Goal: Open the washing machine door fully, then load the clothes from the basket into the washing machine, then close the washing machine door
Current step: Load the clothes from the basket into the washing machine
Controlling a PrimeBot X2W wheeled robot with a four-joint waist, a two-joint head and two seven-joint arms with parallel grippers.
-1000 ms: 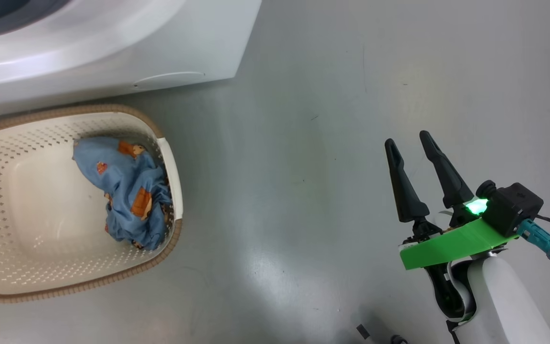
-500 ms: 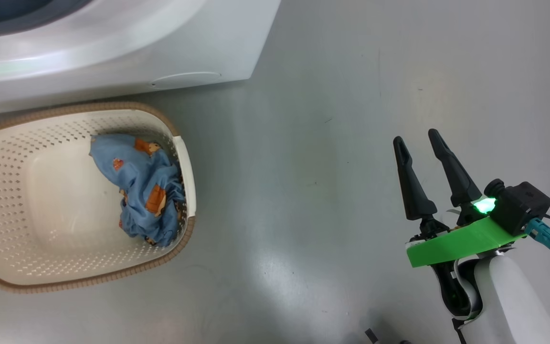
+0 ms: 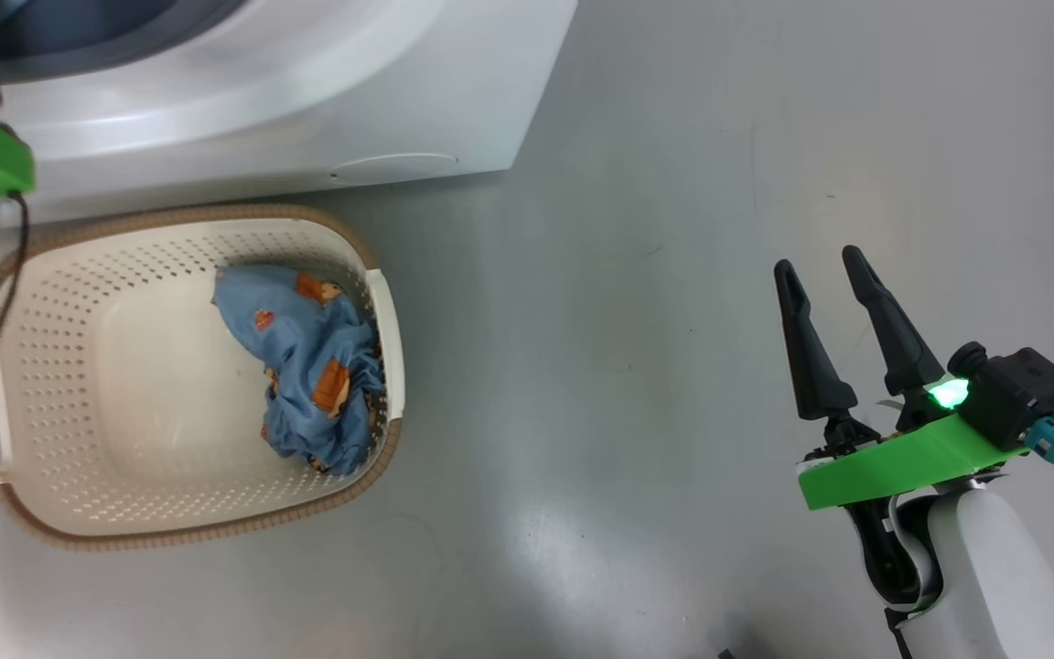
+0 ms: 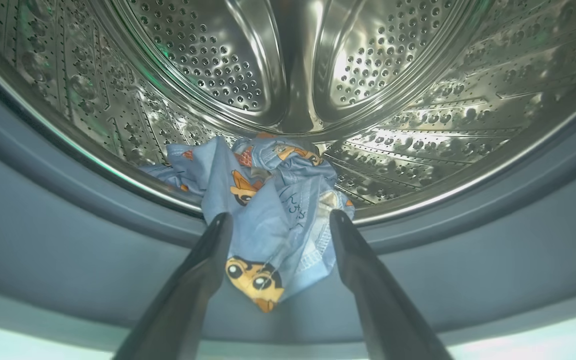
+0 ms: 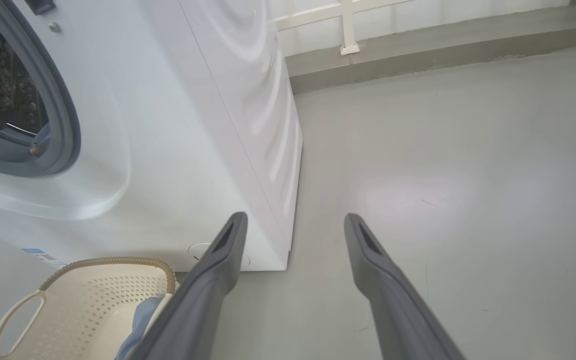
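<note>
Sitting on the grey floor [image 3: 628, 366], the washing machine [image 3: 307, 101] has the basket [image 3: 51, 366] just in front of it, with one crumpled blue printed garment [image 3: 317, 366] against the basket's right-hand wall. Left gripper [image 4: 279, 216] is at the drum [image 4: 218, 60] mouth, fingers spread wide, with a second blue printed cloth [image 4: 268, 190] lying between them, draped over the drum lip onto the grey gasket [image 4: 68, 240]. Right gripper [image 3: 817, 260] hangs over bare floor well right of the basket, fingers wide, holding nothing.
</note>
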